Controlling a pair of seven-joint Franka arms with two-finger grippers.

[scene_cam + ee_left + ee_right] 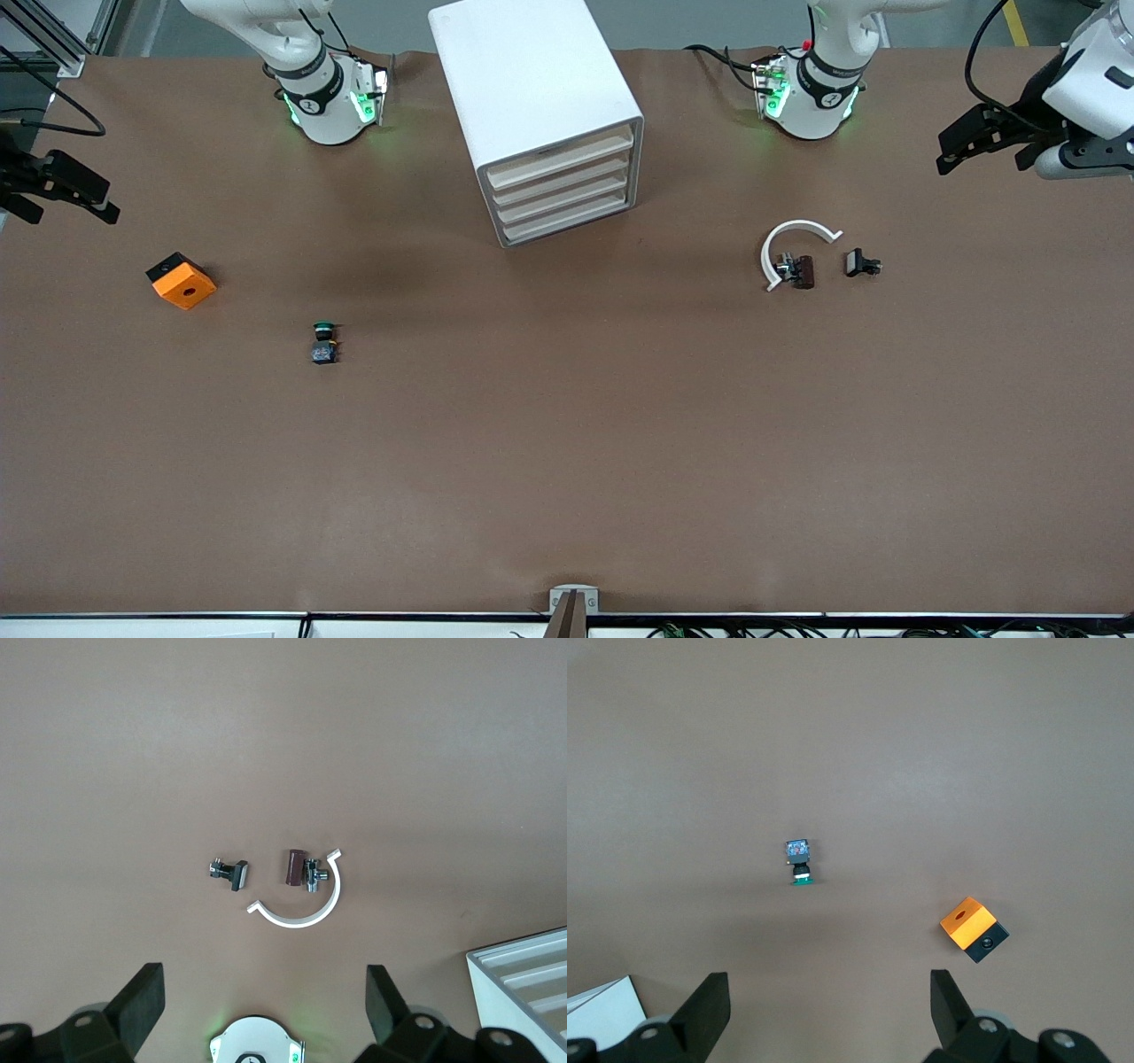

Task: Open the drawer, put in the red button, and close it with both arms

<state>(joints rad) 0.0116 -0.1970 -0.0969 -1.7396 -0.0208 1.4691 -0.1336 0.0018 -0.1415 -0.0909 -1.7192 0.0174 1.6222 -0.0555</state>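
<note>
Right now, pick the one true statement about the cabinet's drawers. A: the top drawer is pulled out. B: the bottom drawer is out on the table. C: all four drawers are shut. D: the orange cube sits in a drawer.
C: the cabinet shows four cream drawer fronts flush in its face, none pulled out, and the orange cube lies on the table toward the right arm's end.

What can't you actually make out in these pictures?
- Drawers: all four are shut in the front view, so their contents are hidden.
- Red button: likely the dark red part within the white ring.
- Dark part within the white ring: too small to identify for certain.
- Left gripper and right gripper: open and waiting at the table's ends, their arms cut off by the front view's edges.
</note>
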